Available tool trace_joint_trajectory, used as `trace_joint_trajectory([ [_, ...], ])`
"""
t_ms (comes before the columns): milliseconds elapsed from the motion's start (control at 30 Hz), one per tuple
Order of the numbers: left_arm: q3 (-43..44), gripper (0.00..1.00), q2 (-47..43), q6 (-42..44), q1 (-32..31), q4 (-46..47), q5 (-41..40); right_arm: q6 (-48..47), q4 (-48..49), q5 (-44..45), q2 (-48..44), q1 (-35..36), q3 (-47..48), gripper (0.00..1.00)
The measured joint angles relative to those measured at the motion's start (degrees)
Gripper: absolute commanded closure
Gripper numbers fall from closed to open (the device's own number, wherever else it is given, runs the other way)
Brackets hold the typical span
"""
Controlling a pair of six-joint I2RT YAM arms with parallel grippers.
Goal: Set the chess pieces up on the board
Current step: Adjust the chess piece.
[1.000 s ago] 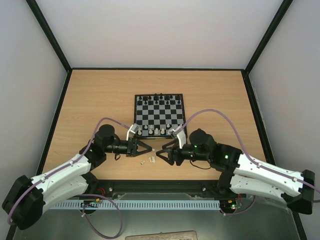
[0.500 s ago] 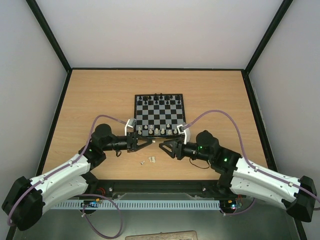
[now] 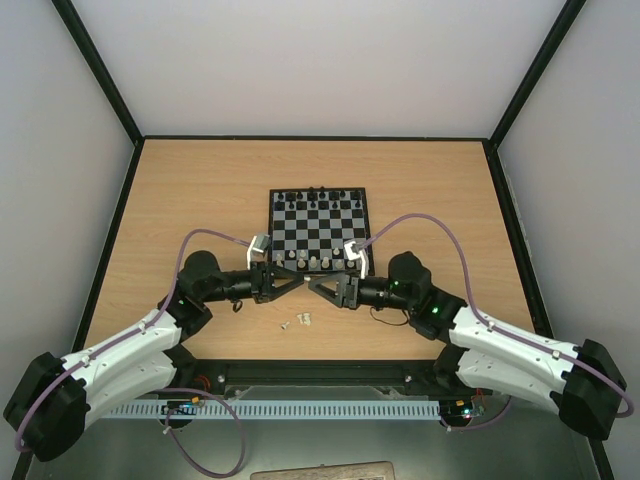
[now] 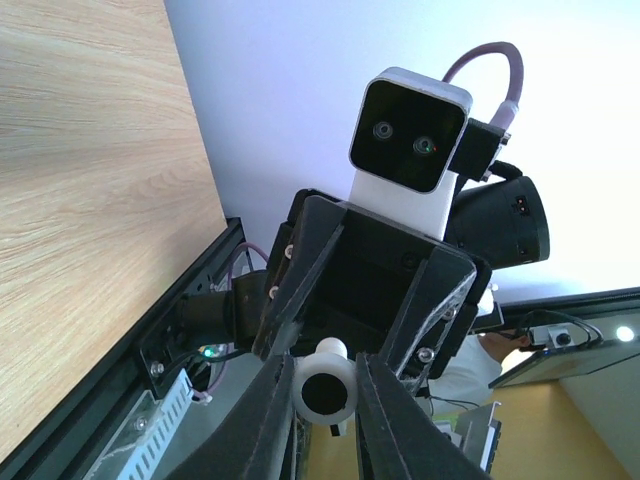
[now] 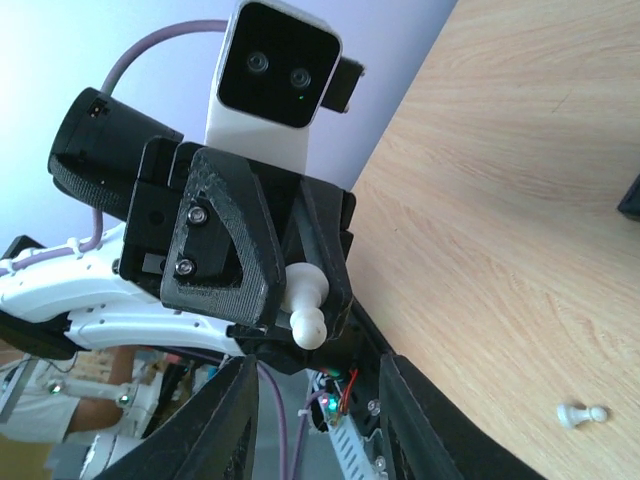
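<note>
Looking like a handover: L fingers (image 4: 272,430) are clamping a white pawn (image 5: 305,305) just off near edge of board (image 3: 330,232), R fingers (image 5: 232,420) are gaping just short. Few white pcs (image 3: 313,262) are standing on near row; stray pcs (image 3: 303,319) are lying on counter (image 3: 200,200).

Wooden table (image 3: 180,200) carries board (image 3: 318,226) and loose chess pieces (image 3: 303,319).

From above, the white pawn (image 5: 305,306) could not be made out where the tips of the left gripper (image 3: 298,282) and the right gripper (image 3: 316,287) met, and both grippers covered the near corners of the board (image 3: 320,228). Two loose white pieces (image 3: 304,319) on the table (image 3: 200,200) were too small to name there. The lower edge of each wrist view cut off that gripper's own fingers (image 4: 385,430).
</note>
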Motion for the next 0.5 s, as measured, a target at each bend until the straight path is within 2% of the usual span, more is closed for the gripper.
trace_joint_trajectory([
  [500,0.0,0.98,0.1,-0.4,0.0,0.6,0.0,2.4,5.8,-4.8,2.9,0.0,0.0,0.77],
])
